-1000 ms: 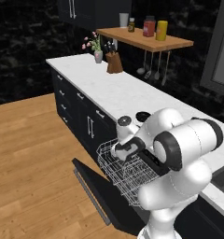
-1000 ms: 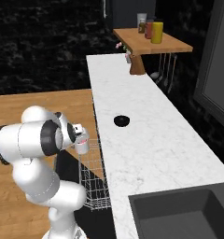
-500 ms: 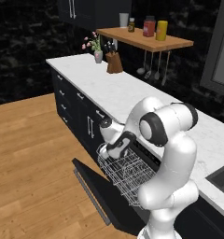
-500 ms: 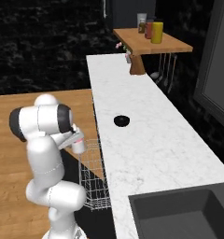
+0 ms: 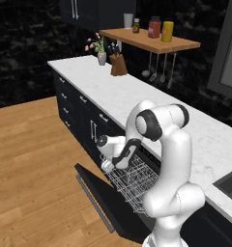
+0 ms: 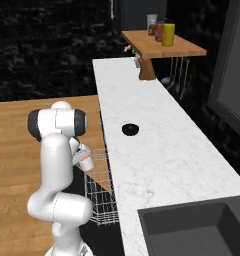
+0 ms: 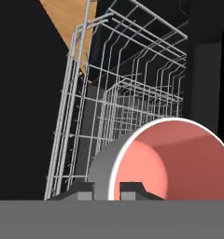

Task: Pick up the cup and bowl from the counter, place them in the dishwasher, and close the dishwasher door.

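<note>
My gripper (image 5: pixel 111 161) is shut on the cup (image 5: pixel 106 167), holding it tilted just over the outer end of the white wire rack (image 5: pixel 133 181) of the dishwasher. The hand view looks past the finger tips (image 7: pixel 84 189) at the cup's (image 7: pixel 179 158) red inside and grey wall, with the rack (image 7: pixel 132 93) behind it. From the right, the cup (image 6: pixel 86 161) hangs beside the rack (image 6: pixel 99 196). The black bowl (image 6: pixel 130 129) sits on the white counter (image 6: pixel 157 150). The dishwasher door (image 5: pixel 102 194) lies folded down and open.
A wooden shelf (image 5: pixel 152 42) with jars, a knife block (image 5: pixel 119 65) and a flower vase (image 5: pixel 102 58) stand at the counter's far end. A dark sink (image 6: pixel 197 231) is near the base. Dark cabinets (image 5: pixel 74 103) line the wood floor (image 5: pixel 36 169).
The arm has swung the cup away from the counter edge, outward and lower over the rack's far end. The bowl has not moved.
</note>
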